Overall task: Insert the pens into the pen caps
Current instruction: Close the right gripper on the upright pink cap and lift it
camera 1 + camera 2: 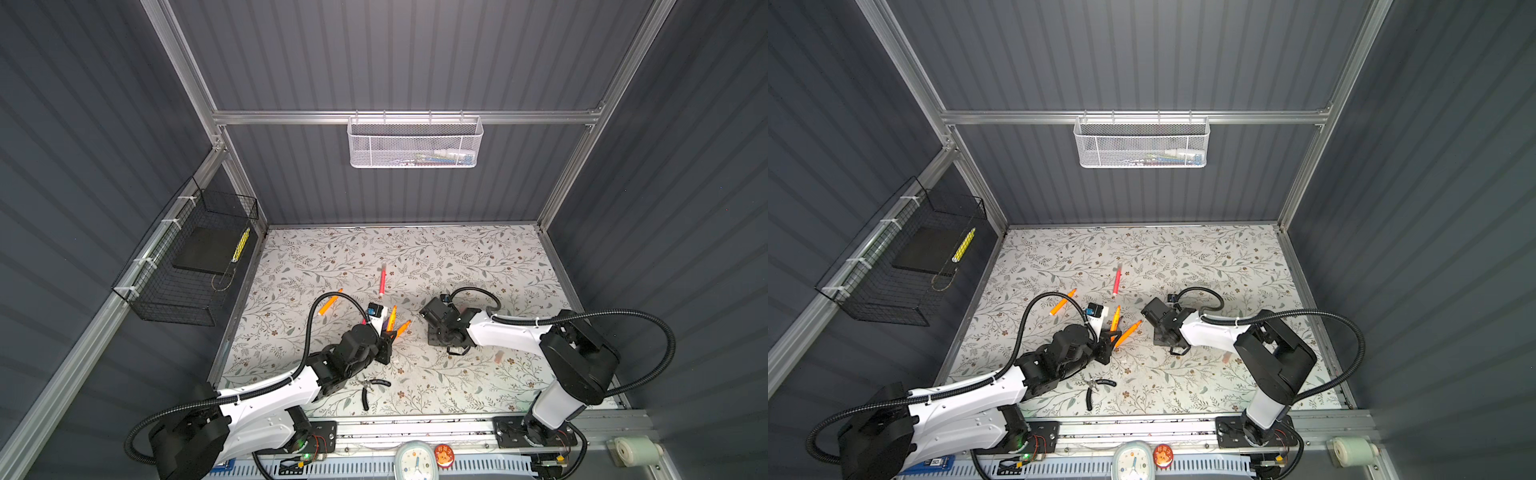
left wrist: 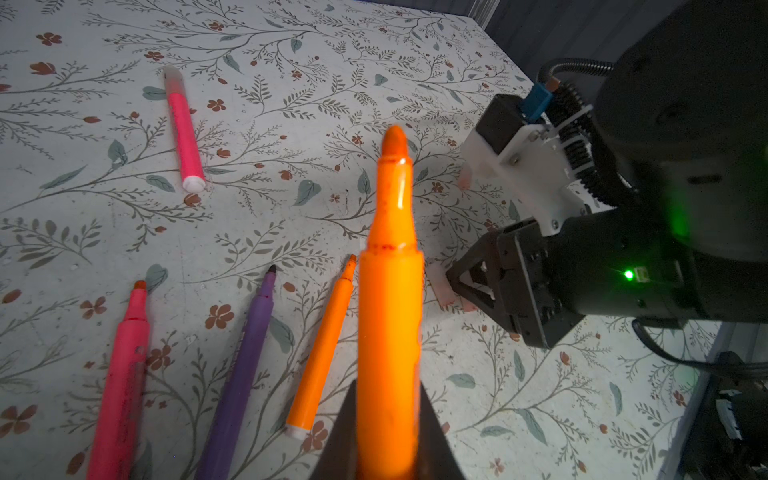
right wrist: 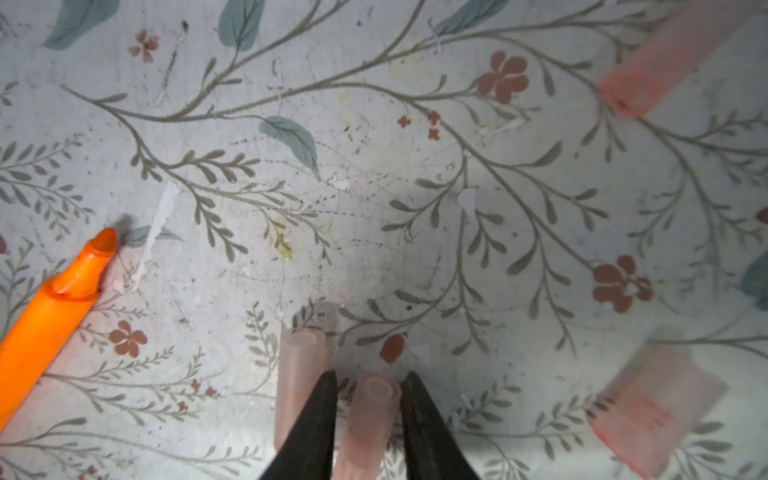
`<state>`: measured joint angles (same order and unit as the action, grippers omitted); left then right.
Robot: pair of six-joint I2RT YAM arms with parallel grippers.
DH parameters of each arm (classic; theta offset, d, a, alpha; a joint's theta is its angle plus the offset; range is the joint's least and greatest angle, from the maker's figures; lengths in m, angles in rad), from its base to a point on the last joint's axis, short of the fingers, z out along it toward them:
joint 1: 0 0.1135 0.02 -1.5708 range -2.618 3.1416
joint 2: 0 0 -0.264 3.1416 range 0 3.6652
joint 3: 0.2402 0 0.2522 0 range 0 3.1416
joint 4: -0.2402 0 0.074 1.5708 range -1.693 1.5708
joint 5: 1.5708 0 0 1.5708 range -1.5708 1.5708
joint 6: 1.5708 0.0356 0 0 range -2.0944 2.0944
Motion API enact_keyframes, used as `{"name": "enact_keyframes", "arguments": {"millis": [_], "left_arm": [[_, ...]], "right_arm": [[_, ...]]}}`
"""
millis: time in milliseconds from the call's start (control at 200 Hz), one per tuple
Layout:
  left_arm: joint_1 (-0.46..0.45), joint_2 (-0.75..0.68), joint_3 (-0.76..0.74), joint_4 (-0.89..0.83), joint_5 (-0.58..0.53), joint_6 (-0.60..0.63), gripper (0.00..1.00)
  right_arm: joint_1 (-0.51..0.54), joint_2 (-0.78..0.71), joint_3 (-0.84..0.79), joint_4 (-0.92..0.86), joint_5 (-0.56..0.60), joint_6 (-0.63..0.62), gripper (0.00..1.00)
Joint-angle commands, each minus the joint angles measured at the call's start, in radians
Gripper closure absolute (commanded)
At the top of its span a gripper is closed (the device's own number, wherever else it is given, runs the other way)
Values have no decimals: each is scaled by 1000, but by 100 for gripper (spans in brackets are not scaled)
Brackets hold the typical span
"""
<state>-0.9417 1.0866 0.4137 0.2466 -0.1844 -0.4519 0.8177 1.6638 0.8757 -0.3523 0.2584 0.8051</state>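
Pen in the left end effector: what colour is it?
The pen is orange, shown best in the left wrist view.

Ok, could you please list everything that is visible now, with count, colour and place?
orange pens: three; two lying left of middle, one held.
purple pen: one, left of middle.
pink pens: two; one capped mid-table, one beside the purple pen.
pen caps: four loose, pale pink, right of middle.
pliers: one, black handles, table front.
mesh basket: one, white, back rail.
wire basket: one, black, left wall.
clock: one, pale, front edge.
table: one, floral.
left gripper: shut on an orange pen.
right gripper: open around one cap.
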Motion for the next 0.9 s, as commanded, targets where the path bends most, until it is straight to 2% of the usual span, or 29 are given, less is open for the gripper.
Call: {"name": "enact_keyframes", "arguments": {"millis": [0,295,895], "left_arm": [[1,-16,-6,-12,-16,22,100],[1,-17,-7,-15,-17,19,100],[1,-86,-74,52,-39,11,100]], "right_arm": [[8,16,10,-29,18,16,71],[33,36,20,-92,53,35,74],[32,-3,-9,-42,76,51,85]]}}
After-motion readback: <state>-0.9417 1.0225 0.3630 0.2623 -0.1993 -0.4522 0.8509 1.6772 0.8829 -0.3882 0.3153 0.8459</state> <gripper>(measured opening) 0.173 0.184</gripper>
